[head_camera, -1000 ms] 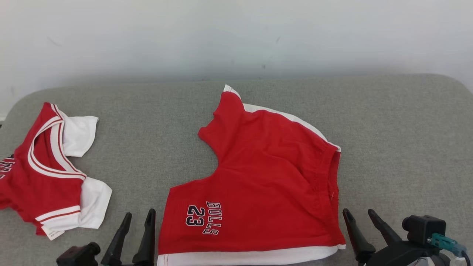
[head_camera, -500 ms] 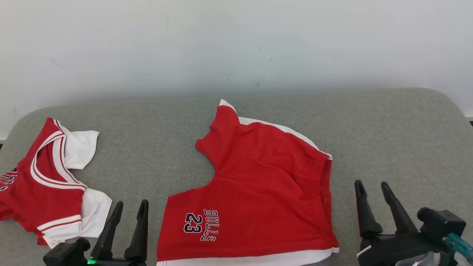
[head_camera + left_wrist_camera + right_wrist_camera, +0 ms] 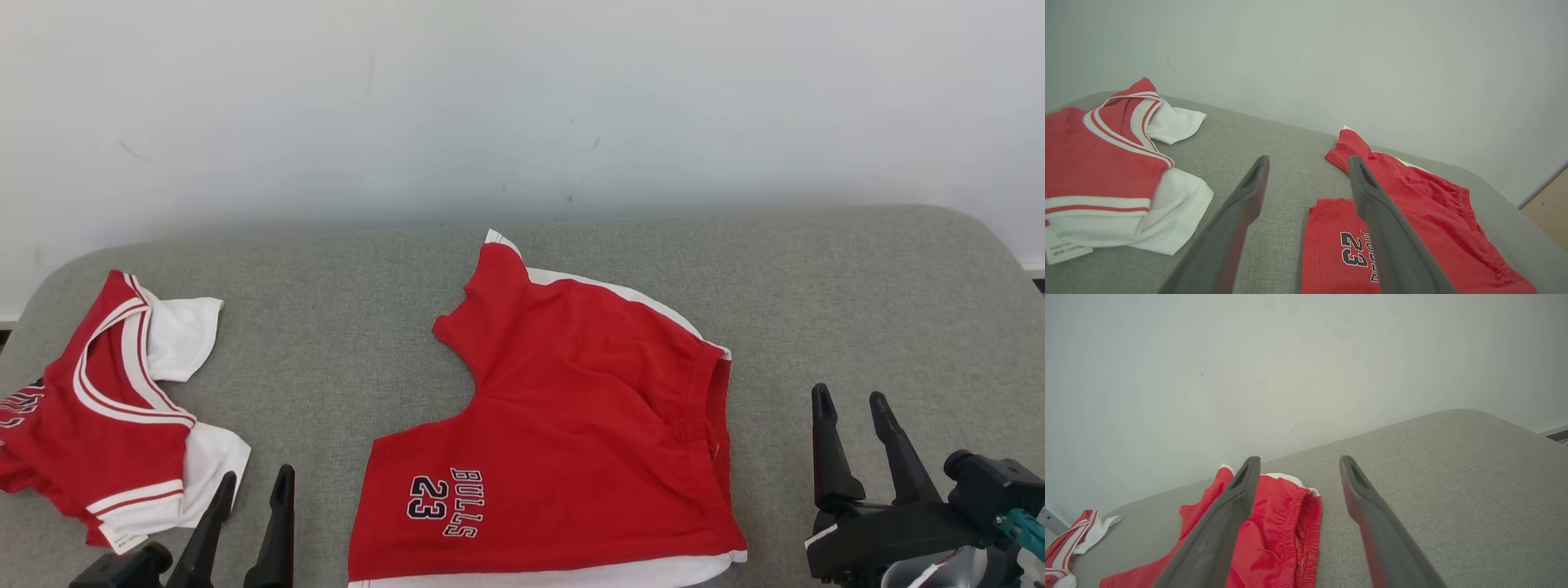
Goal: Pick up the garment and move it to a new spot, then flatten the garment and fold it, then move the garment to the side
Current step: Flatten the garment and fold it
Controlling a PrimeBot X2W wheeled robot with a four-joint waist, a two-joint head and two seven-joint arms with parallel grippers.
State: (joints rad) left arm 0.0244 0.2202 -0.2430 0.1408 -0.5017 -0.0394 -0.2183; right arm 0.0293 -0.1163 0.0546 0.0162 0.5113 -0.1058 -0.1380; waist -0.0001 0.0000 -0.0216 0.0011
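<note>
The garment, a pair of red shorts (image 3: 571, 425) with white trim and "BULLS 23" print, lies spread flat in the middle of the grey padded surface (image 3: 326, 343). My left gripper (image 3: 257, 474) stands open to the left of the shorts' near hem, clear of the cloth. My right gripper (image 3: 848, 392) stands open to the right of the waistband, also apart from it. In the left wrist view the open left gripper (image 3: 1308, 159) points between the shorts (image 3: 1425, 196) and a jersey. In the right wrist view the open right gripper (image 3: 1299, 458) has the shorts' waistband (image 3: 1282, 522) in view between its fingers.
A red and white jersey (image 3: 106, 408) lies crumpled at the surface's left end, also seen in the left wrist view (image 3: 1098, 163) and as a jersey corner (image 3: 1065, 547) in the right wrist view. A pale wall (image 3: 522, 106) rises right behind the surface. Bare grey padding extends to the right.
The head camera has tilted up, so the scene sits lower in the picture. Both grippers have drawn outward from the shorts' edges, left one leftward, right one rightward. The shorts lie unchanged.
</note>
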